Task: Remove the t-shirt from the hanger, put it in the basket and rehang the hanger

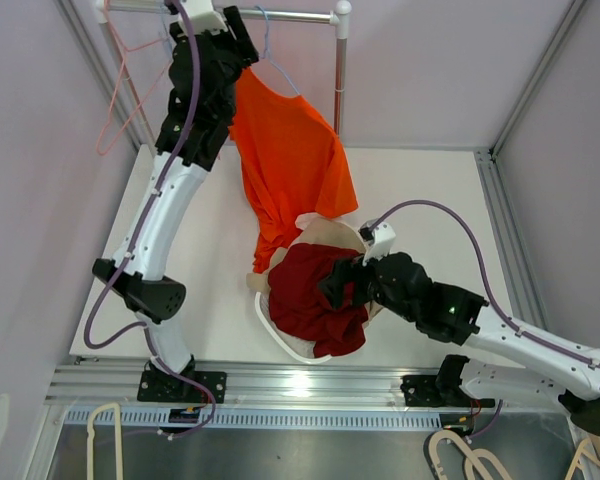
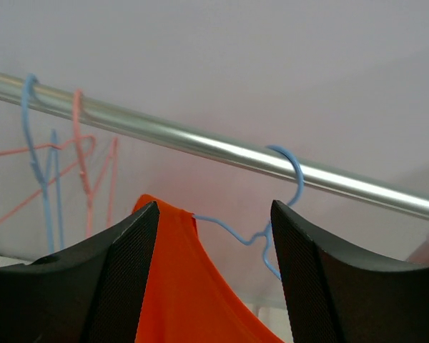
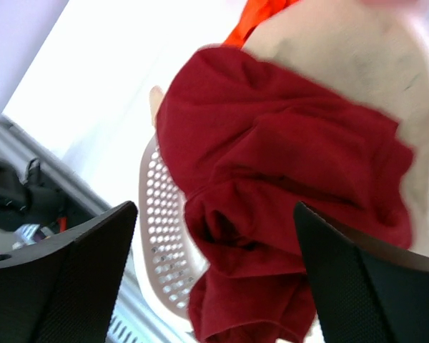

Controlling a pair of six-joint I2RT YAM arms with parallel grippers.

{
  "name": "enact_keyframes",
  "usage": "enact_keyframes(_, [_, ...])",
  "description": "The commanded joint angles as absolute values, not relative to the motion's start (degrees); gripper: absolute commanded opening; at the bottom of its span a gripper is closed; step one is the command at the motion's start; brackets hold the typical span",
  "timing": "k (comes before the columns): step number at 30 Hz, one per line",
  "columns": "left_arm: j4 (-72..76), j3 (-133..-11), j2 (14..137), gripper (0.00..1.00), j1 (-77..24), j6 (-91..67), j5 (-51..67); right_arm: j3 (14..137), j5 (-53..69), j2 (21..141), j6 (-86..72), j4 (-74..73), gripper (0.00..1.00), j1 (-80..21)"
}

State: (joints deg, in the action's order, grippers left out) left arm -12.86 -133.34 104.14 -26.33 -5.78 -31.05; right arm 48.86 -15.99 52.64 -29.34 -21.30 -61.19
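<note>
An orange t-shirt (image 1: 290,165) hangs from a blue wire hanger (image 2: 272,221) hooked on the silver rail (image 2: 200,143). Both shoulders of the orange t-shirt (image 2: 175,286) are still on the hanger; the lower hem drapes down toward the basket. My left gripper (image 2: 214,286) is open, raised at the rail, its fingers short of the shirt's shoulder and the hanger neck. My right gripper (image 3: 214,286) is open and empty just above a dark red shirt (image 3: 286,186) lying in the white basket (image 3: 161,236).
A beige garment (image 1: 330,240) lies in the basket under the red one. Pink and blue empty hangers (image 2: 57,179) hang at the rail's left end. The rail's upright post (image 1: 340,80) stands right of the shirt. Spare hangers (image 1: 460,460) lie at the near edge.
</note>
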Motion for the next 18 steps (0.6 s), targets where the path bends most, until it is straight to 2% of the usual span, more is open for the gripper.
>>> enact_keyframes(1, [-13.89, -136.49, 105.82, 0.69, -28.39, -8.88, -29.27, 53.95, -23.27, 51.5, -23.49, -19.78, 0.96, -61.26])
enact_keyframes(4, [-13.97, -136.06, 105.99, 0.69, -29.44, -9.4, -29.27, 60.63, -26.37, 53.25, -16.28, -17.06, 0.99, -58.2])
enact_keyframes(8, [-13.62, -136.31, 106.43, 0.69, -30.76, -9.14, -29.27, 69.86, -21.37, 59.66, -10.21, -14.87, 1.0, -50.2])
enact_keyframes(12, [-13.27, -136.41, 107.05, 0.69, -31.64, -8.88, -29.71, 76.62, -10.85, 67.21, -7.82, -11.26, 0.99, -40.46])
enact_keyframes(18, [-13.18, -136.32, 107.75, 0.69, -31.64, -8.26, -30.41, 80.85, 4.19, 76.01, -7.91, -3.62, 0.99, -32.35])
